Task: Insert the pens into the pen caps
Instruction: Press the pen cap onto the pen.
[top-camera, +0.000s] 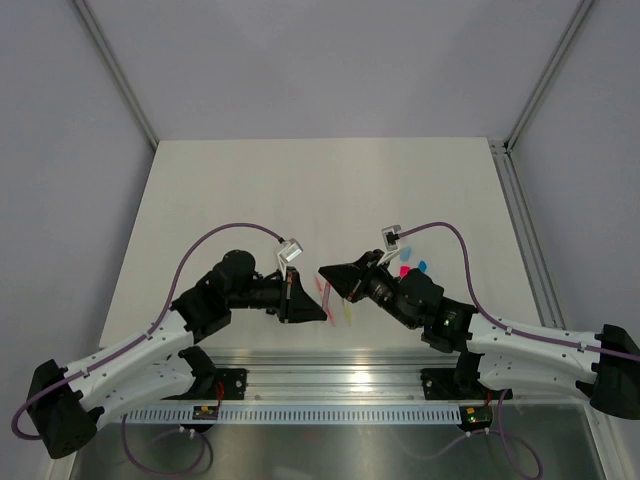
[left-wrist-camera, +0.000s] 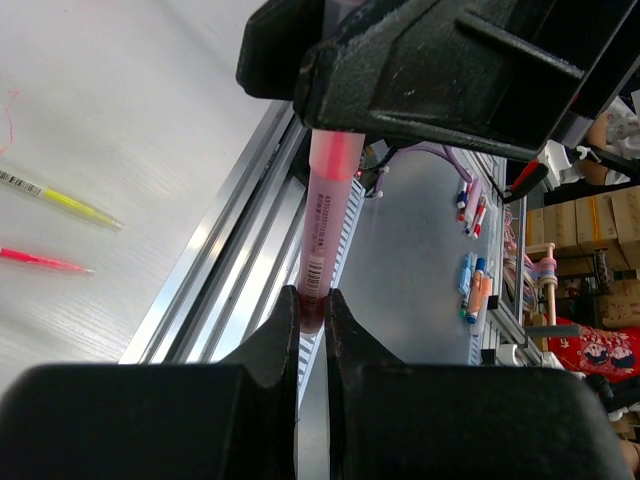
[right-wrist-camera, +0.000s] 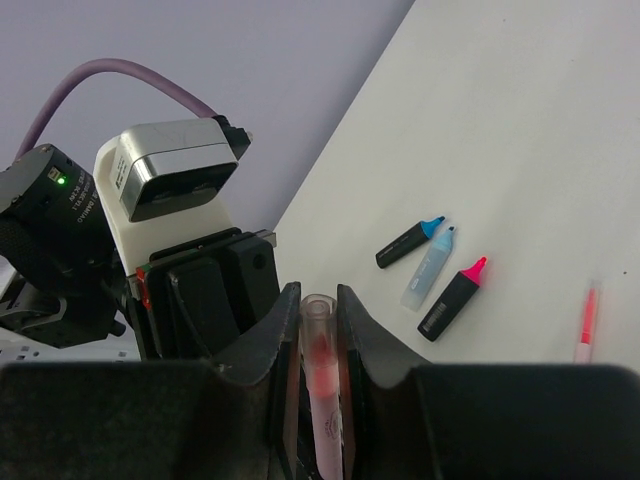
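— What's hard to see?
— The pink pen's (left-wrist-camera: 322, 215) upper end. It vanishes inside the right gripper (right-wrist-camera: 319, 300).
— And the grips?
— The left gripper (left-wrist-camera: 312, 300) pinches its lower end, midair. The right clamps a clear tube (right-wrist-camera: 318, 335); pen or cap, I cannot tell.

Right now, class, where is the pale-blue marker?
Right wrist view: the pale-blue marker lies right of centre on the table, between the blue-tipped black marker and the pink-tipped one.
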